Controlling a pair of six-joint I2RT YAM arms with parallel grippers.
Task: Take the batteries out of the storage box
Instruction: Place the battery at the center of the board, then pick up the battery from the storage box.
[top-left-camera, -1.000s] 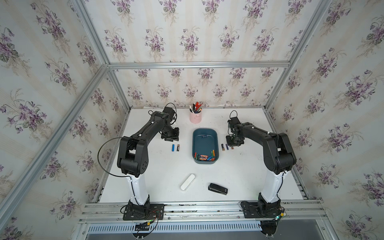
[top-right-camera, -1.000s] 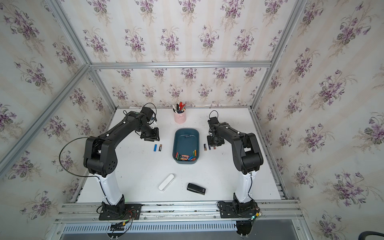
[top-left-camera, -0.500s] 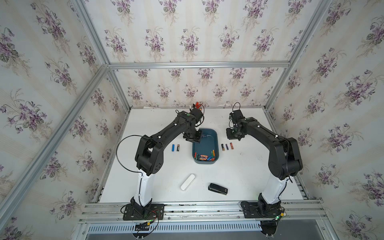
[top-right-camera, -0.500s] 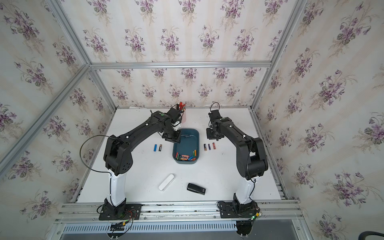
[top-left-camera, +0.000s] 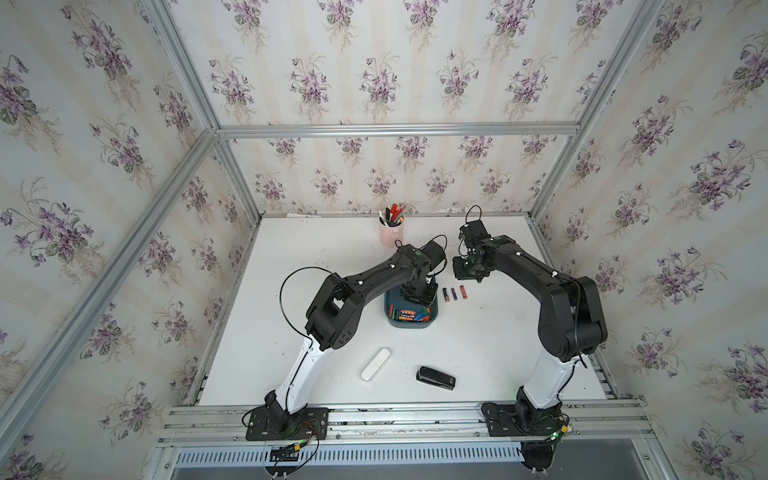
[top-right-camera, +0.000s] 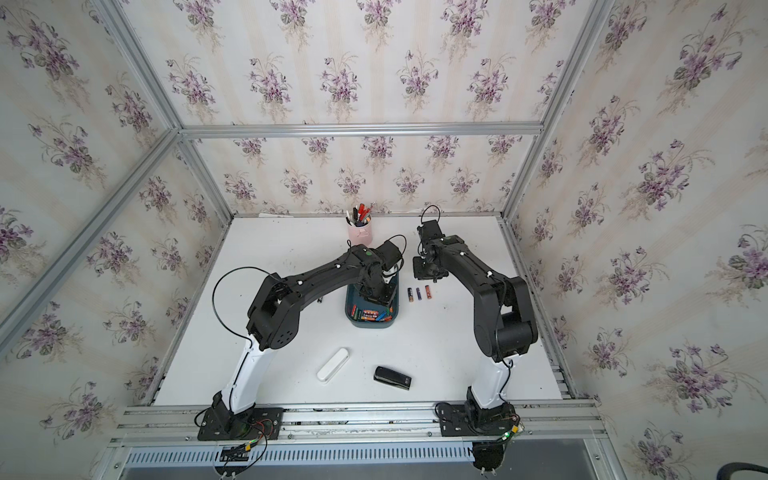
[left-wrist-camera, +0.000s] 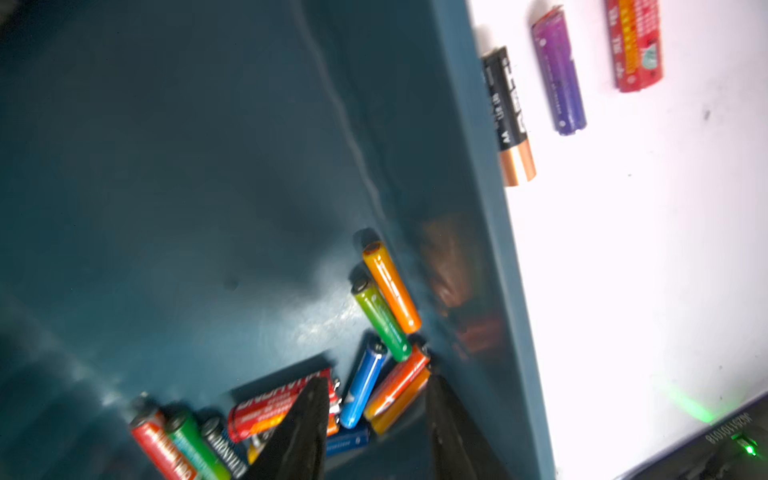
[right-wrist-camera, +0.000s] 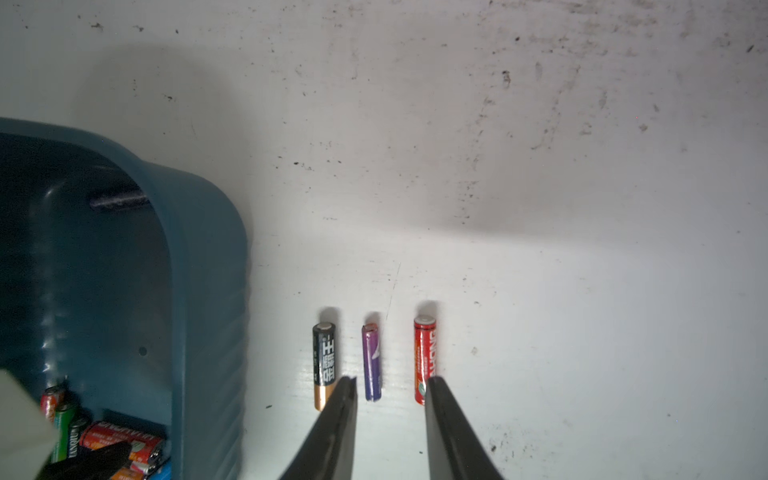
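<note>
The shallow dark teal plastic storage box (top-left-camera: 411, 326) sits mid-frame in both top views, with small coloured cylindrical batteries (left-wrist-camera: 380, 320) heaped at its near end. The left gripper (left-wrist-camera: 377, 379) hangs over that heap, jaws parted and empty. 3 more batteries (right-wrist-camera: 371, 361), black, purple and red, lie in a row on the white table (top-left-camera: 478, 345) just right of the box. The right gripper (right-wrist-camera: 390, 380) hovers near them, narrowly parted, holding nothing.

Left tool (left-wrist-camera: 377, 399) pointing down, jaws parted, right tool (right-wrist-camera: 390, 384) pointing down, jaws parted
</note>
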